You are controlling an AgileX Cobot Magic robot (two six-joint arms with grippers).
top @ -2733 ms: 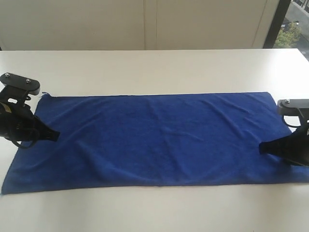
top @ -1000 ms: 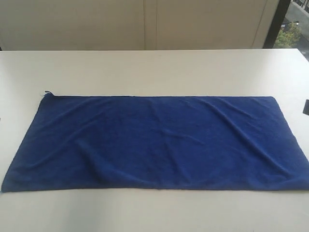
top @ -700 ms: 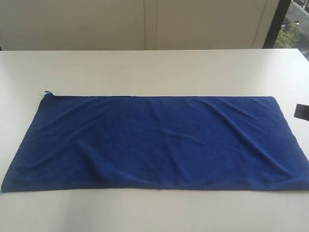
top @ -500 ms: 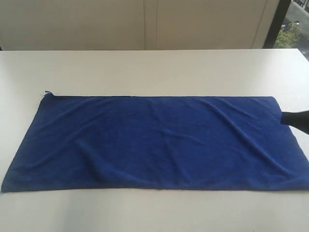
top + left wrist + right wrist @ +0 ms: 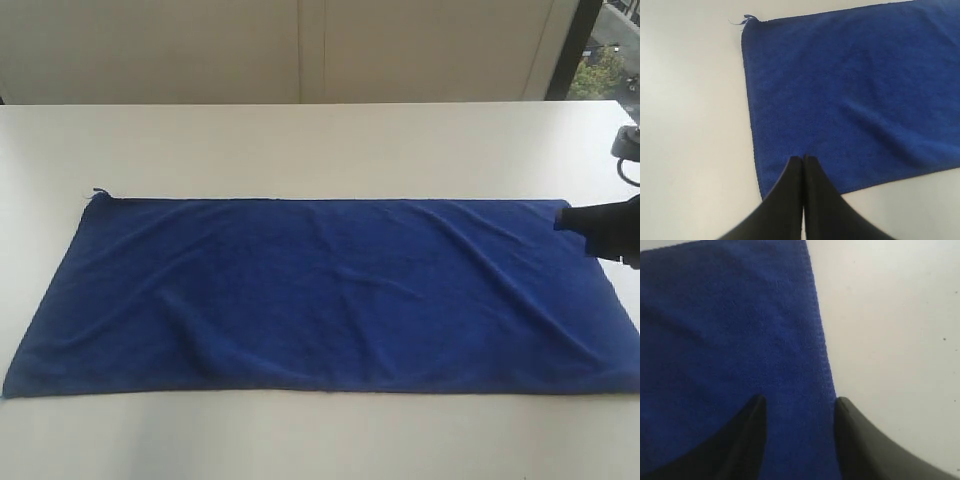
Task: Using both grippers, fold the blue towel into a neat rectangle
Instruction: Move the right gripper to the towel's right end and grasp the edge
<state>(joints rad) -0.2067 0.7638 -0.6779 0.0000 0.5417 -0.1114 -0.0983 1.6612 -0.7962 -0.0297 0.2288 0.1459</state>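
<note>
The blue towel (image 5: 320, 290) lies spread flat on the white table, long side running left to right, with a loose thread (image 5: 97, 192) at its far left corner. My right gripper (image 5: 565, 218) reaches in from the right over the towel's short right edge near the far corner. In the right wrist view it (image 5: 800, 400) is open: one finger is over the towel (image 5: 730, 340) and the other at its stitched edge. My left gripper (image 5: 803, 158) is shut and empty above the towel (image 5: 850, 100) by its near left corner. It is out of the exterior view.
The white table (image 5: 320, 140) extends well beyond the towel on all sides. Pale wall panels stand behind it, with a dark window frame (image 5: 572, 50) at the far right. A black part of the right arm (image 5: 628, 142) shows at the right edge.
My right gripper has come in from the right edge to the towel's far right corner and its jaws have opened. The towel has not moved. The left gripper stays out of the exterior view.
</note>
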